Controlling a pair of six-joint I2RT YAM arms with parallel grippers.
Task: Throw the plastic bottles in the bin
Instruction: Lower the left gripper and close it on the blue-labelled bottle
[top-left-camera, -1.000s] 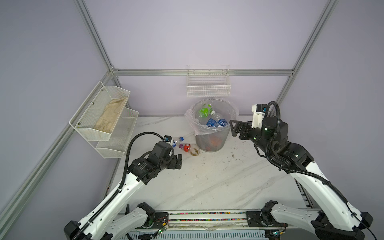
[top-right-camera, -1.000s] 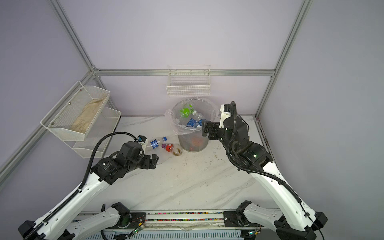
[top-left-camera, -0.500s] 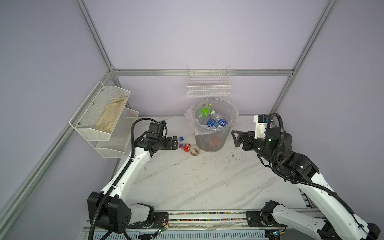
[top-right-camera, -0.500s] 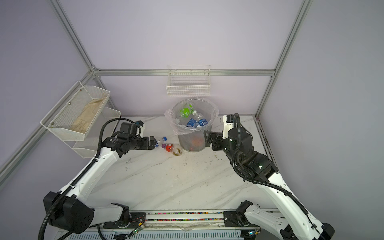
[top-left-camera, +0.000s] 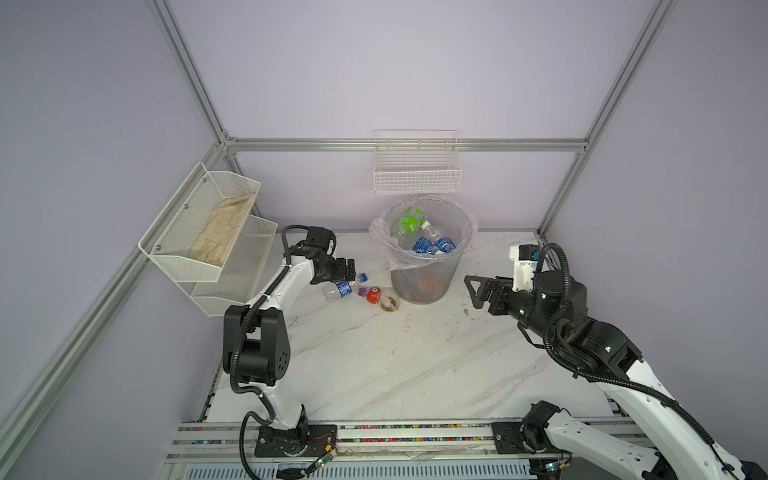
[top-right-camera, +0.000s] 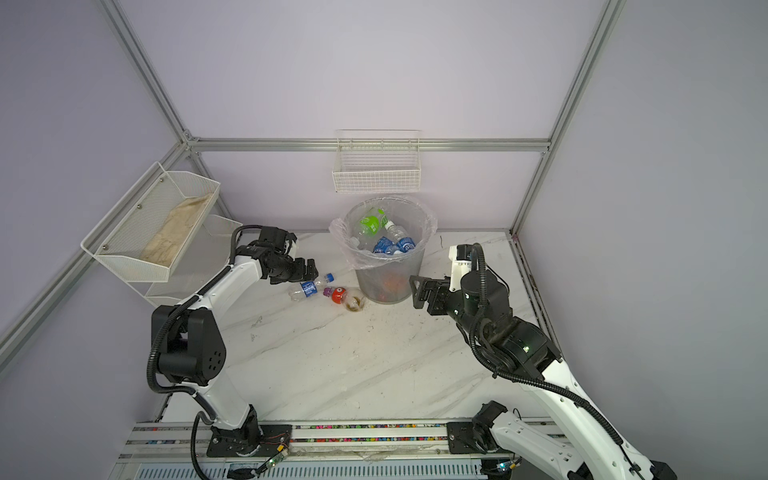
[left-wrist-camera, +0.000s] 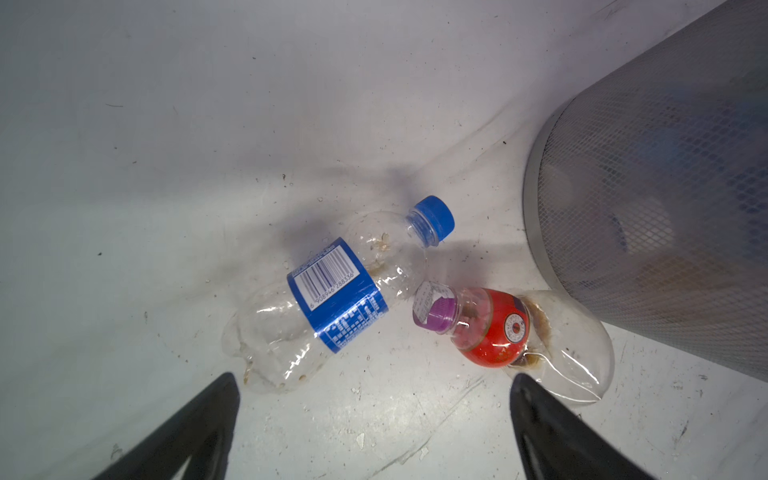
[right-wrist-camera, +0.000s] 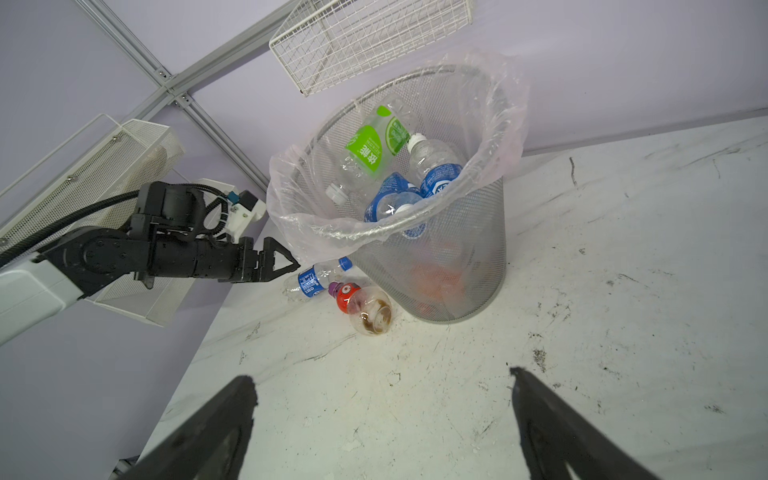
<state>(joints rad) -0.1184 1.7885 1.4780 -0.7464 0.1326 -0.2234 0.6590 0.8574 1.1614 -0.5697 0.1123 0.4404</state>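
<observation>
Shows a grey mesh bin with a clear liner, holding a green-labelled bottle and several blue-labelled bottles. Shows two more lying on the marble tabletop at the bin's foot: a red-labelled bottle nearest it, then a blue-capped bottle further out. Places the left gripper just beyond the blue-capped bottle, fingers spread wide, gripping nothing. Places the right gripper near the bin's opposite side, equally wide, empty.

Both arms reach inward, the left gripper and the right gripper each empty with fingers spread wide.
</observation>
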